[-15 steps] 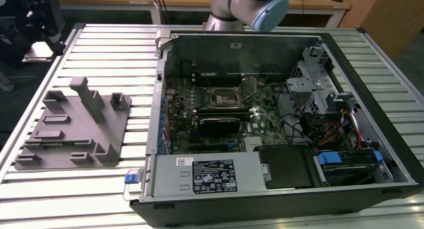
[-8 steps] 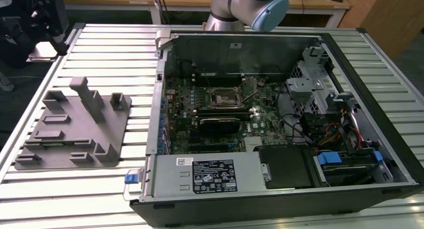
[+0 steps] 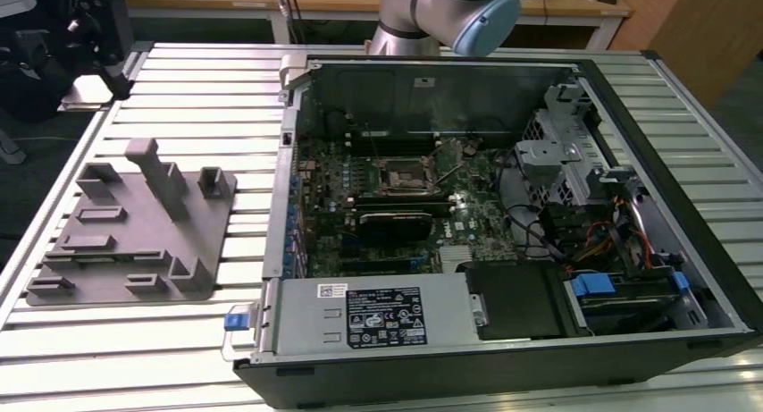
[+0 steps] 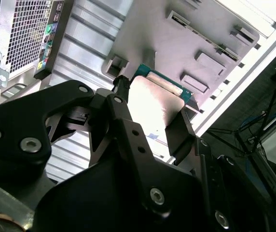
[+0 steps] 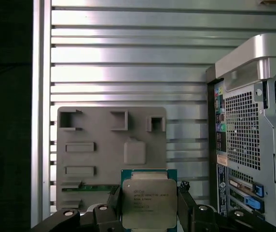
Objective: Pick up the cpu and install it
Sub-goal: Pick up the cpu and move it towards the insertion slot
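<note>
- The gripper (image 5: 149,208) holds the cpu (image 5: 149,203). Its two black fingers (image 5: 113,199) are drawn in against opposite edges of the chip.
- The cpu sits between the fingertips with its silver-grey metal top facing the first wrist view. A thin green border shows around it.
- In the second wrist view the gripper (image 4: 151,104) is seen from behind its linkage. The cpu (image 4: 150,99) is a bright, glaring plate spanning the gap between the fingers (image 4: 179,133), with one green edge showing past them.
- The grey fixture plate (image 5: 104,130) lies beyond the fingertips on the slotted aluminium table (image 5: 128,48). It carries raised blocks and shallow pockets, and a thin green strip (image 5: 97,187) lies in one slot close to the gripper.
- The cpu looks lifted clear of the fixture plate (image 4: 186,34) rather than resting on it, though the wrist views do not settle the gap.
- The computer case (image 5: 246,135) stands off to one side of the gripper, its perforated rear panel towards the first wrist view. The same panel (image 4: 24,34) shows in the second wrist view.
- In the exterior view the case (image 3: 477,376) lies open on the table (image 3: 191,99). The black-framed socket (image 3: 403,172) is on the motherboard inside, the fixture plate (image 3: 131,242) is beside the case, and part of the arm (image 3: 448,14) rises behind it.
</note>
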Controlling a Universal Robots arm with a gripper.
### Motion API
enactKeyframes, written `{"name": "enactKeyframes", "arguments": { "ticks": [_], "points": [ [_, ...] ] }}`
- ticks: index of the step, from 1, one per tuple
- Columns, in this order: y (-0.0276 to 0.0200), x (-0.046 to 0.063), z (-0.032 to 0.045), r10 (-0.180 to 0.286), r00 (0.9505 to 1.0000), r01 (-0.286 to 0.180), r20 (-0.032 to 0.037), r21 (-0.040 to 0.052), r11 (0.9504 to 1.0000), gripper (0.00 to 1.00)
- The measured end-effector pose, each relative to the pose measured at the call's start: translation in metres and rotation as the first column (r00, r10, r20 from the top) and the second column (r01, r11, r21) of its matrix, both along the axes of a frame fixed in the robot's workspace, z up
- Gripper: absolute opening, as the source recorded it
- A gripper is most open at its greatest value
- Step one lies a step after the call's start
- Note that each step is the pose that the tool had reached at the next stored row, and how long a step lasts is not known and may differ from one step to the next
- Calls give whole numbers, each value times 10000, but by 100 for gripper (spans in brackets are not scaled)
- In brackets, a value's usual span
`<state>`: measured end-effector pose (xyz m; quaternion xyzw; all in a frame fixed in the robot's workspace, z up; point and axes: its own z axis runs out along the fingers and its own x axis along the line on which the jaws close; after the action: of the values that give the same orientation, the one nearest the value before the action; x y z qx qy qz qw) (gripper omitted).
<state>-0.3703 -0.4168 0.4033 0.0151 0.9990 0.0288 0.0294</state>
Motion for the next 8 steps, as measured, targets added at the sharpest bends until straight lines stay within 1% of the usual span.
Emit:
{"name": "enactKeyframes", "arguments": {
  "ticks": [8],
  "points": [
    [0, 75, 0, 0, 10000, 0, 0, 0, 10000, 54]
  ]
}}
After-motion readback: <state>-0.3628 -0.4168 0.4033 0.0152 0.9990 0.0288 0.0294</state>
